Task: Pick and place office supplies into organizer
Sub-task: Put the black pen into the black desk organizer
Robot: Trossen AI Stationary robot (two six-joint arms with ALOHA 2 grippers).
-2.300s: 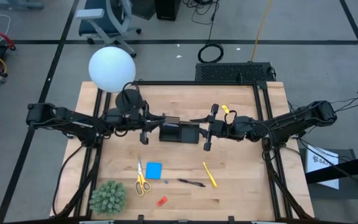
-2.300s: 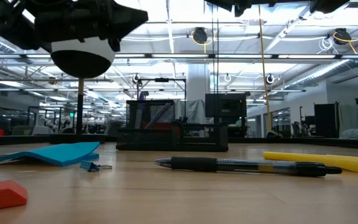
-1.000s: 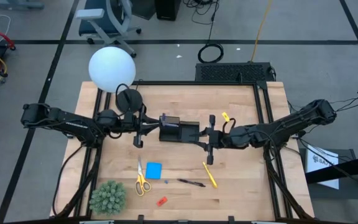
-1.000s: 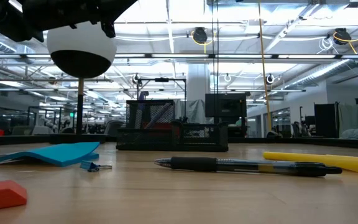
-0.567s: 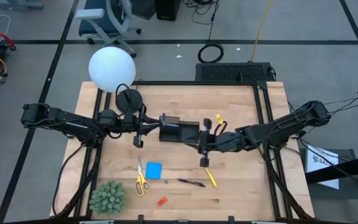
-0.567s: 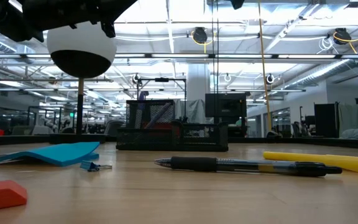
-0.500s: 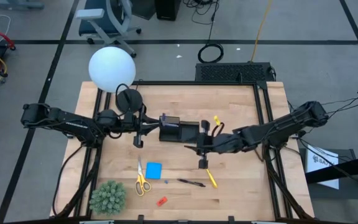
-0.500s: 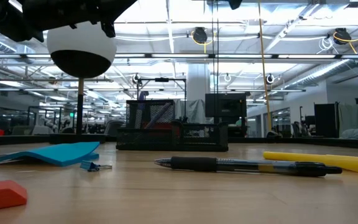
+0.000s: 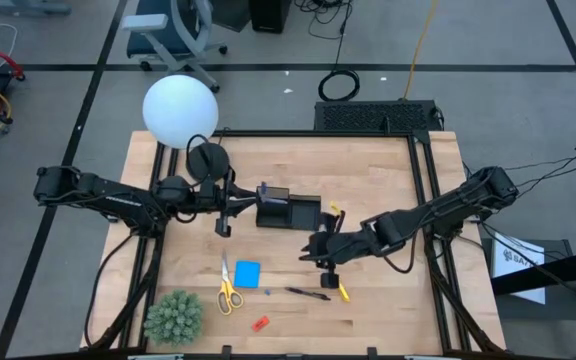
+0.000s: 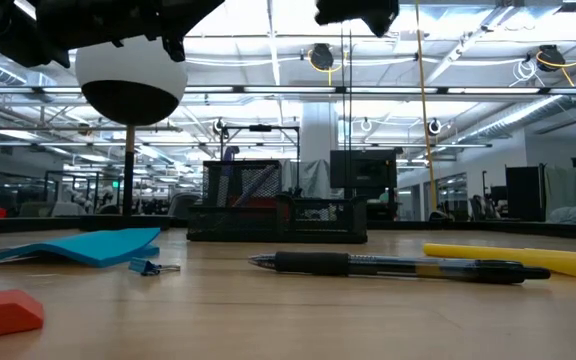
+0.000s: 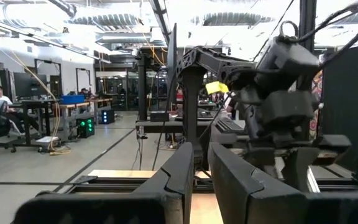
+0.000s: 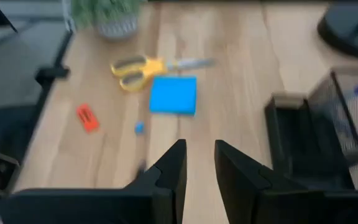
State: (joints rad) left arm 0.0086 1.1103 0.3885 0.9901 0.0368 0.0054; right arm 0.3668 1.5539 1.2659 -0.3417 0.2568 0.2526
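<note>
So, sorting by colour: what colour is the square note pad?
Blue note pad; right wrist view shows it best.

A grey floor (image 9: 58, 40) with dark seams surrounds the wooden desk (image 9: 388, 170); a blue office chair (image 9: 173, 30) stands upper left, bright ceiling lights (image 10: 298, 15) overhead.

Pale wooden table (image 9: 388, 300); black wire-mesh organizer (image 9: 288, 212).

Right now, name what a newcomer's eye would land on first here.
The white globe lamp at the table's far left corner stands out. Mid-table, the black organizer sits between two dark arms, and the right gripper hangs over the yellow pen near the blue note pad.
</note>
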